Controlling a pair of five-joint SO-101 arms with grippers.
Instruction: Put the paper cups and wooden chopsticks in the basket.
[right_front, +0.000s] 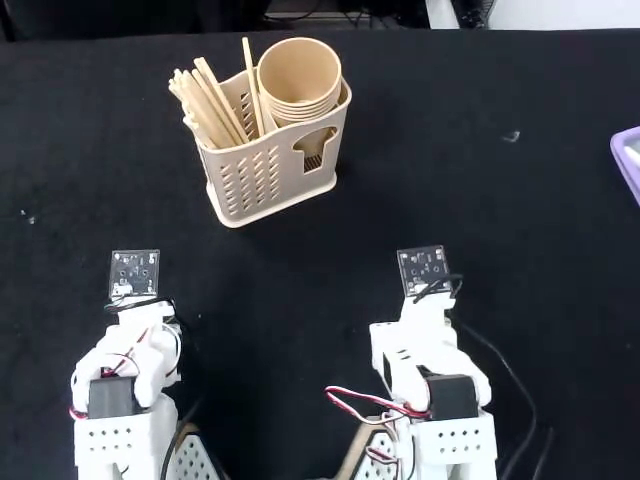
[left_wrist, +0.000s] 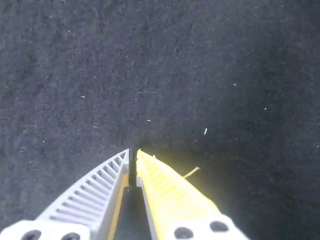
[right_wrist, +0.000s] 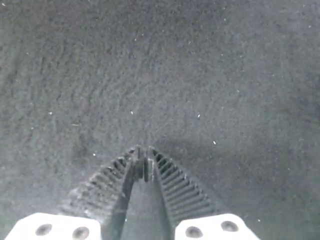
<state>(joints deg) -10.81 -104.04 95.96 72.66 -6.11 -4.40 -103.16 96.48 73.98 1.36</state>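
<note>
- The left gripper (left_wrist: 134, 152) hangs just over the black cloth of the desk (left_wrist: 210, 75). Its white and yellow fingers are pressed together at the tips with nothing between them.
- The right gripper (right_wrist: 142, 150) is likewise narrow, its 2 dark fingers almost meeting. It holds nothing and has bare cloth beneath it.
- In the high view the 2 arms (right_front: 128, 370) (right_front: 430, 370) sit folded at the desk's near edge, well apart from the task's things. The wrist views give no landmark, so which arm is which cannot be told there.
- Past the middle of the desk, nearer the far edge and left of centre, stands the basket (right_front: 255, 180), upright.
- The paper cups (right_front: 300, 75) are nested in 1 stack in its right compartment. The wooden chopsticks (right_front: 210, 100) stand bundled in its left compartment, leaning out toward the left.
- Judged from this, the task looks finished: no cup or chopstick lies loose on the cloth, and both arms seem parked.
- The next move probably calls for nothing more than holding this rest pose. If any piece is out of view, an arm would need to unfold and open its fingers first.
- The surface is a dark, slightly linty cloth. A purple object (right_front: 628, 160) juts in at the right edge, too cut off to identify.
- Beyond the far edge the room is dim, with a pale patch at the far right corner.
</note>
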